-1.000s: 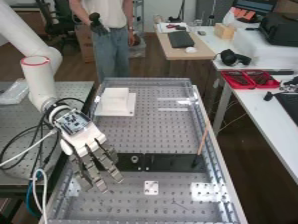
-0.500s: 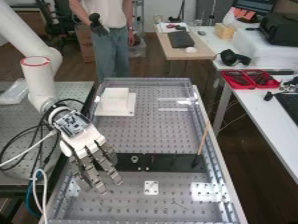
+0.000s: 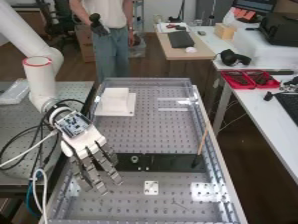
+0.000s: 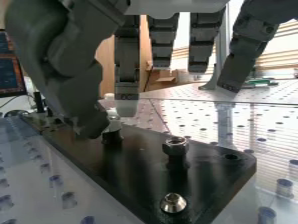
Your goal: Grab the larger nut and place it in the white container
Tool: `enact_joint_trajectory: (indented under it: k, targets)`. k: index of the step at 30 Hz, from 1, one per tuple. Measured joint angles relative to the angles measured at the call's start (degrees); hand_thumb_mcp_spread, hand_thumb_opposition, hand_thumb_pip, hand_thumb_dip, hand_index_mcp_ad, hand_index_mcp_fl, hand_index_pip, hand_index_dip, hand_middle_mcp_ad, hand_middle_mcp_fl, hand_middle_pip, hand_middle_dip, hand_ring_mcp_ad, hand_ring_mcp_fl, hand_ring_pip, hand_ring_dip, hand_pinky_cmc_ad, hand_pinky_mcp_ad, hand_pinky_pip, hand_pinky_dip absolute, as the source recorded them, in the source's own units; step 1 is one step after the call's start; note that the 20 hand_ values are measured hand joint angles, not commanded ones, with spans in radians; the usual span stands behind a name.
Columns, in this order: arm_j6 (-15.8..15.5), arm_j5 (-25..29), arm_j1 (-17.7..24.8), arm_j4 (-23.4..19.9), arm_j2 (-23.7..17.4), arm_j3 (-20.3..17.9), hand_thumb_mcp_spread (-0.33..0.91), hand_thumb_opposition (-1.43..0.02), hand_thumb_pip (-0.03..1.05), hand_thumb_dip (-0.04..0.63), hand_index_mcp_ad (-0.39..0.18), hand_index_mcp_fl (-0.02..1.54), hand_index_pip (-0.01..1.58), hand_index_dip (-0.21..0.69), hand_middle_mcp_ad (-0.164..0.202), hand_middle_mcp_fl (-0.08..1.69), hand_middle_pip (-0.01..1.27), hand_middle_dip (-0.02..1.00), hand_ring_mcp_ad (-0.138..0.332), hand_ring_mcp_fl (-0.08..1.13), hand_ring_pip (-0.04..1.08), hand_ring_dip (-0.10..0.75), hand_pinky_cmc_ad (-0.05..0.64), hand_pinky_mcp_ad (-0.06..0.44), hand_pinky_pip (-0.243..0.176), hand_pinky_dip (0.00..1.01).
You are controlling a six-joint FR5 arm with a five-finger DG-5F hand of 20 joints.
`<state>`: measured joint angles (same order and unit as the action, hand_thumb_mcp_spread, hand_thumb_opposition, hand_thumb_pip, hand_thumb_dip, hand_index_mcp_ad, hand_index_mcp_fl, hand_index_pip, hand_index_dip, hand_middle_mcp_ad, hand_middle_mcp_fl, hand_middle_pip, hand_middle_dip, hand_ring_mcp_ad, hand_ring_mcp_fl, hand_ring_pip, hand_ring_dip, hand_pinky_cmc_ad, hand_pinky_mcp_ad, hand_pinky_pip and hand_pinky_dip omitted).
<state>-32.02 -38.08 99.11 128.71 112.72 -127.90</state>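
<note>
In the high view, from left to right, a perforated side bench (image 3: 73,92) lay behind and beside the arm. The hand (image 3: 86,145) hung over the work surface with its fingers lengthened, holding nothing. Small pale lettering marked the fingers (image 4: 126,82) in the wrist view.

The white container (image 3: 116,97) stood on the far side of the hand, well apart from it. A dark plate (image 3: 169,161) ran rightward from beside the fingers, and a pale ring-shaped piece (image 3: 135,159) sat on it, near the fingers and just to their right.

In the wrist view, a six-sided metal nut (image 4: 176,144), apparently the larger one, stood raised on the plate, near the thumb and fingertips but touching neither. A domed screw head lay low on the same plate, farther from the fingertips. Which of them matched the ring-shaped piece could not be told.

A small white square (image 3: 151,188) lay right of the fingers, nearer the bench's near end. Farther right of the hand, a thin wooden stick (image 3: 203,140) leaned at the plate's end, and well beyond it sat red trays (image 3: 238,84).
</note>
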Motion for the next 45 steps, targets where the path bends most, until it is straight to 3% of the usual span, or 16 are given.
enact_joint_trajectory:
  k: [21, 45]
  targets:
    - [-0.4, 1.0, 0.5, -0.9, 0.6, 0.2, 0.28, -0.85, 0.78, 0.267, -0.063, 0.01, 1.55, 0.108, 0.073, 0.01, 0.13, 0.24, 0.178, 0.0, 0.28, 0.112, 0.396, 0.344, -0.089, 0.95]
    - [-0.4, 1.1, 0.5, -0.5, 1.0, 0.3, 0.29, -0.85, 0.79, 0.265, -0.059, 0.13, 1.54, 0.098, 0.072, 0.0, 0.13, 0.23, 0.178, 0.0, 0.29, 0.105, 0.386, 0.326, -0.089, 0.96]
